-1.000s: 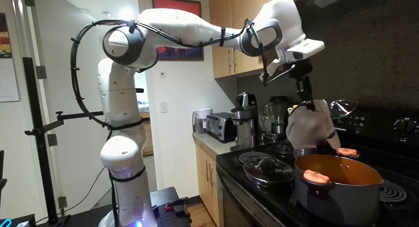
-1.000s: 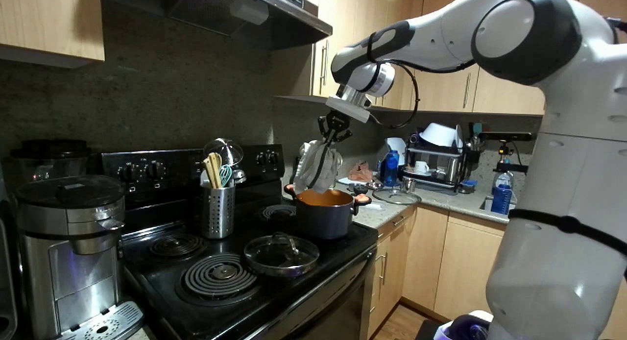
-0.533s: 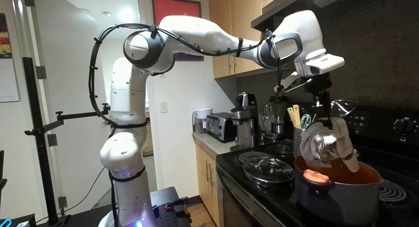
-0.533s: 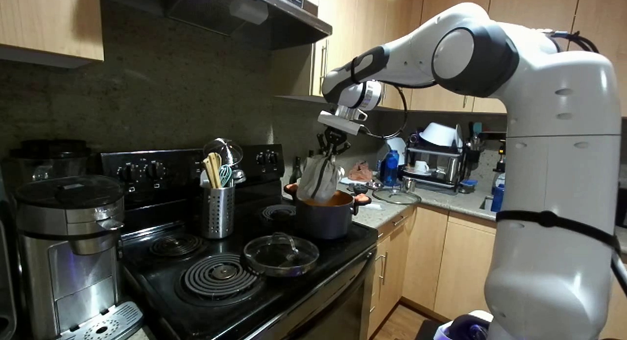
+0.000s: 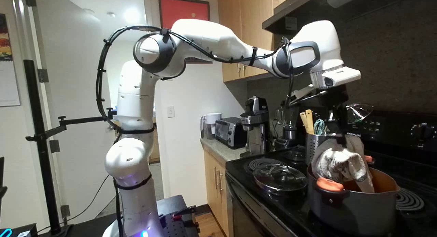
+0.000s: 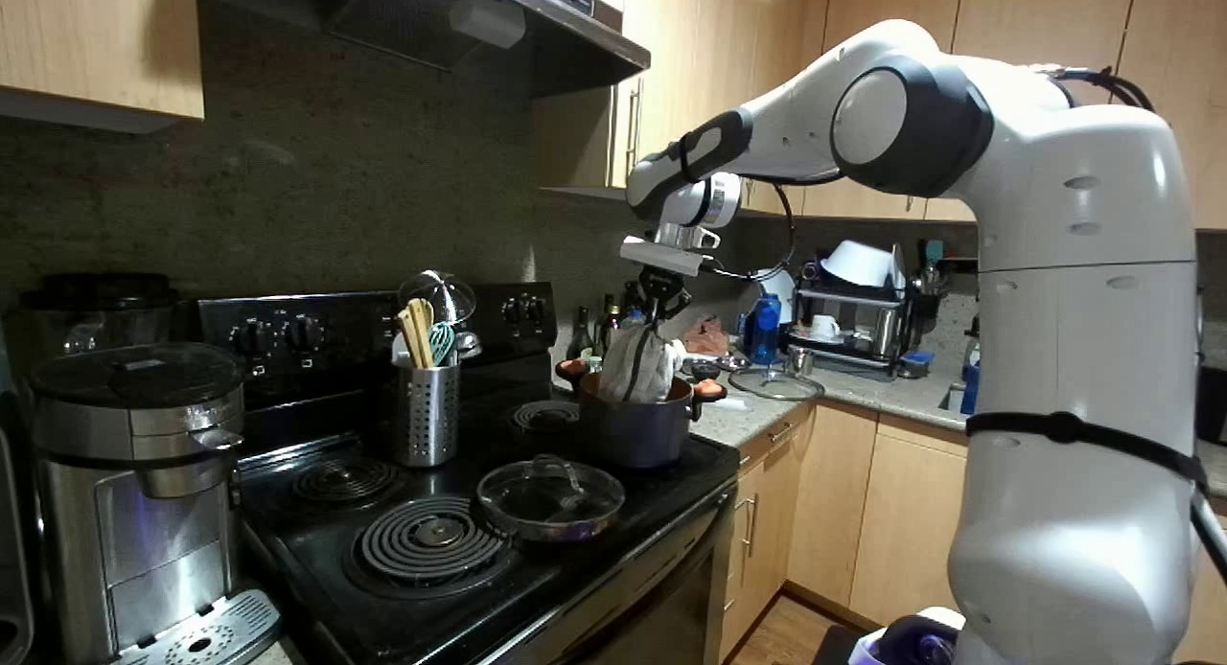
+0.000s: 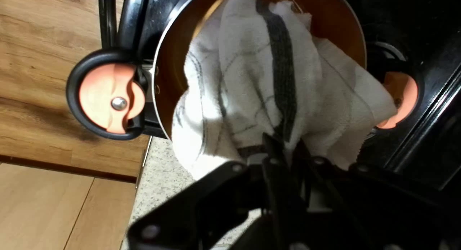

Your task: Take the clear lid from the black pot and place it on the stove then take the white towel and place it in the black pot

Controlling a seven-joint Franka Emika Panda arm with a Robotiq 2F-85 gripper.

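Observation:
The white towel (image 7: 248,62), with dark stripes, hangs bunched from my gripper (image 7: 283,145), whose fingers are closed on a fold of it. In both exterior views the towel's lower part is inside the black pot (image 5: 355,209), below the rim, while its upper part stands above. My gripper (image 6: 655,318) is over the pot's opening, pointing down. From the wrist the towel covers much of the pot's orange-brown inside (image 7: 335,23). The clear lid (image 6: 551,500) lies on the stove (image 6: 297,540) beside the pot, knob up. How far the towel reaches inside is hidden.
A steel utensil holder (image 6: 428,416) stands behind the lid on the stove. Orange-padded handles (image 7: 111,98) stick out from the pot's sides. A range hood (image 6: 498,33) hangs above. Another glass lid (image 6: 776,385) rests on the counter past the pot, near several bottles.
The towel, held throughout, has come down from above the pot so its lower part is now inside. The arm has reached farther out over the stove and lowered. Lid and pot have not moved.

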